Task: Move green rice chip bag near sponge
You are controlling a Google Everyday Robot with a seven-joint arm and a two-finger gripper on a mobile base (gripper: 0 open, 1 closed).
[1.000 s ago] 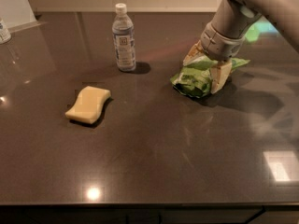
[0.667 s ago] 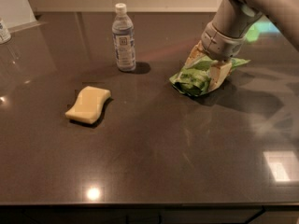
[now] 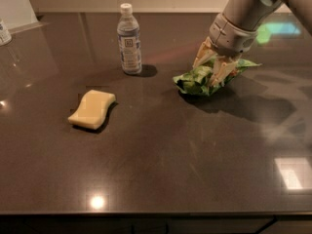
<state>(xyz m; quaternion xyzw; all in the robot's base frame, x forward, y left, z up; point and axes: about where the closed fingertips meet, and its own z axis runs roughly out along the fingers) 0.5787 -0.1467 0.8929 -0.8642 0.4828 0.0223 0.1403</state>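
The green rice chip bag (image 3: 193,81) is crumpled and is held just above the dark countertop at the right of centre. My gripper (image 3: 212,68) comes down from the upper right, and its pale fingers (image 3: 219,72) are closed over the bag's top, hiding part of it. The sponge (image 3: 92,109), a pale yellow foam block with wavy sides, lies flat at the left of centre, well apart from the bag.
A clear water bottle (image 3: 129,39) with a white cap stands upright at the back, between sponge and bag. A white object (image 3: 4,32) sits at the far left edge. The countertop's front edge (image 3: 156,212) runs along the bottom.
My gripper and the green bag have shifted slightly to the left, toward the sponge. The sponge and the bottle have not moved.
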